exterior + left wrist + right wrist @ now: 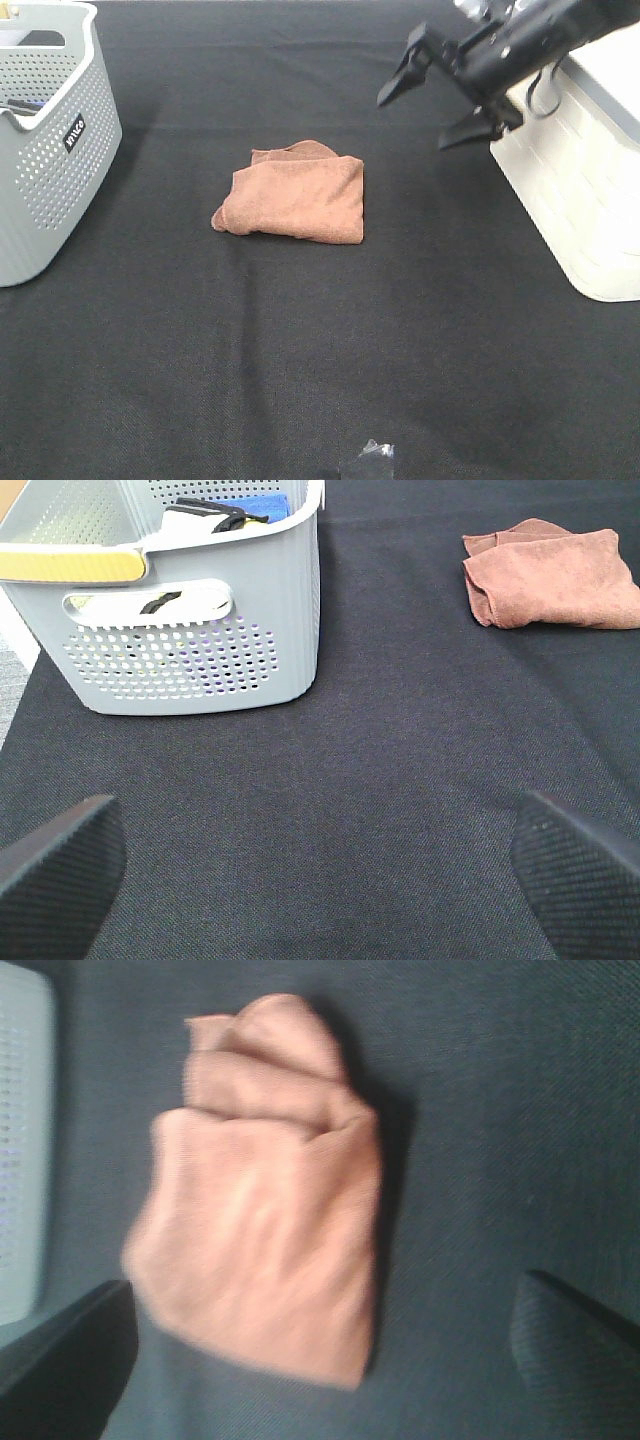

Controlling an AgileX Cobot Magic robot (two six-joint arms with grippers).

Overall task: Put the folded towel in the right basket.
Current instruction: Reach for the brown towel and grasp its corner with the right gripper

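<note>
Jaws: right gripper (415, 122) is spread wide and empty, in the air between the towel and the right basket. The left gripper (320, 880) is also wide open, holds nothing, and sits high over bare cloth on the left side. The folded towel (295, 195) lies flat near the middle of the table: rust-brown terry, roughly square, with a bunched flap poking out along its far edge. Judgement: light, soft, no stiffness, so it won't keep its shape when lifted, and a pinch on a single edge layer likely lets the fold fall open and drape. It's not slippery or fragile, and the nap should give the pads good bite. Best hold looks like the thick body of the fold, down through all layers near the centre, jaws pressed in far enough to gather the whole stack. The right wrist view is blurred but shows the towel below, between the two finger pads, so the line-up looks about right. The black table cover (300, 360) under it is fabric too, so the tips could snag it if they go too deep. The white right basket (585, 210) sits at the right edge, well apart from the towel and partly behind the arm. The grey left basket (55, 170) at far left already has items in it and isn't the target.
</note>
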